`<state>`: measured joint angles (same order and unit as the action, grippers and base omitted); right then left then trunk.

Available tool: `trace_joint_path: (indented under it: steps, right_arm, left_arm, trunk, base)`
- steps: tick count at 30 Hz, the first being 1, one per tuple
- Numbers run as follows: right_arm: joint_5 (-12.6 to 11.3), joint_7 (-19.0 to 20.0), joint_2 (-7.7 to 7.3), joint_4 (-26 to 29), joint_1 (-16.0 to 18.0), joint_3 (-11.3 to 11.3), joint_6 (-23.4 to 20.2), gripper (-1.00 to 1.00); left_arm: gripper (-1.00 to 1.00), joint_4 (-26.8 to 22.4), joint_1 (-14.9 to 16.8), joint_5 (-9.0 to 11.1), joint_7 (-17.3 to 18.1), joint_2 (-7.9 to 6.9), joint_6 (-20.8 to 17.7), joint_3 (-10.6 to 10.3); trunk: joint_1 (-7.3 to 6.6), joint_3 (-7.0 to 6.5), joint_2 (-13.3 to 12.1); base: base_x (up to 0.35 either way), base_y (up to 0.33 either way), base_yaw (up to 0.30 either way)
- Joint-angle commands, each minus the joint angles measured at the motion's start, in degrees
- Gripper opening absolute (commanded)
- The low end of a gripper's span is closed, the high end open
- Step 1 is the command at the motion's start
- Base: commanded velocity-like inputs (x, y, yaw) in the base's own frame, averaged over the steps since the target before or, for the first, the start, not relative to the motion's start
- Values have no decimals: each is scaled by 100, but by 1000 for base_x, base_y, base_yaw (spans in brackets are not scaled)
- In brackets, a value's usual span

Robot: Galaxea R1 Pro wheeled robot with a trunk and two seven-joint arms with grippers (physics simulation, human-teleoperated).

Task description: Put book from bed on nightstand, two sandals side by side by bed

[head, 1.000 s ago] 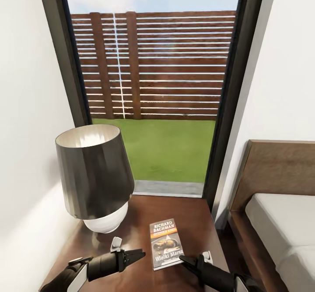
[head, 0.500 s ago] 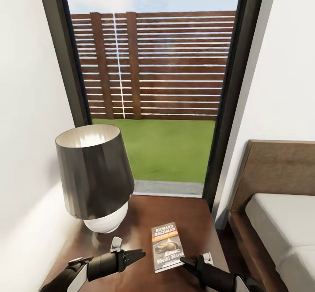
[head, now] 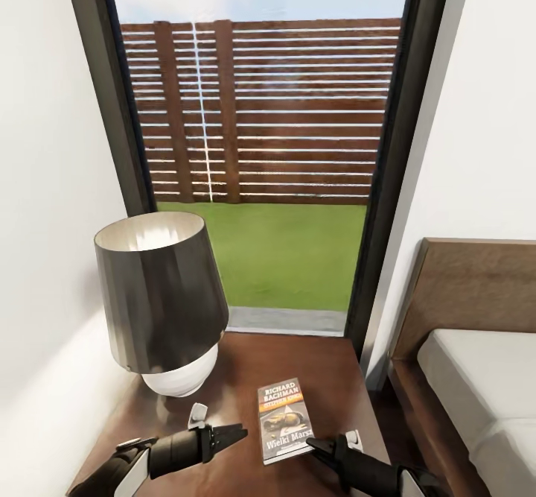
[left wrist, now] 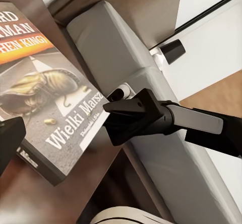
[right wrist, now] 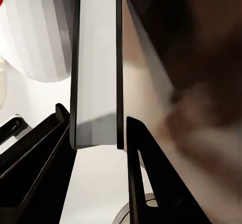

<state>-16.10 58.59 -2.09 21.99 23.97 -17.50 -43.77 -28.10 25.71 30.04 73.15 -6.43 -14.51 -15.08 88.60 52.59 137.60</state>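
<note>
Head view: the book (head: 285, 419) was seen lying flat on the nightstand (head: 327, 366), just beside the lamp (head: 160, 299). Its near corner sat between the parted fingers of the right hand (head: 321, 446), not visibly clamped. Whether the left hand (head: 231, 432) was open could not be told. The book step was judged nearly done; the sandals remained.

Nightstand (head: 327, 378): glossy dark reddish-brown top, set before a tall window, beside the bed (head: 476, 378) at 3 o'clock. Lying directly on it: a lamp (head: 160, 303) with dark shade and white rounded base at 10 o'clock, standing upright; the book (head: 285, 419), flat and cover up, at 5 o'clock, clear of the lamp base, its lower corner near the front edge.
</note>
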Motion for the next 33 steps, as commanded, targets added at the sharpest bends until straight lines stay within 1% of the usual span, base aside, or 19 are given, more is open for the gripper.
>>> trace_joint_path:
  steps: [1,16,17,33]
  right_arm:
    - [155,-182,-2,-11,2,-17,85,-100]
    - [150,-151,7,-11,1,-27,98,-100]
    - [151,-153,7,-11,0,-26,94,100]
    - [151,-159,7,-11,0,-26,88,100]
  left_arm:
    - [100,-2,4,55,6,-7,-61,-38]
    - [100,-2,4,55,4,-7,-61,-38]
    - [100,-2,4,55,2,-7,-61,-38]
    - [100,-2,4,55,-1,-8,-61,-38]
  trunk:
    - [-1,6,2]
    - [-1,6,2]
    - [-1,6,2]
    - [-1,6,2]
  base:
    - [0,0,0]
    - [0,0,0]
    - [0,0,0]
    - [0,0,0]
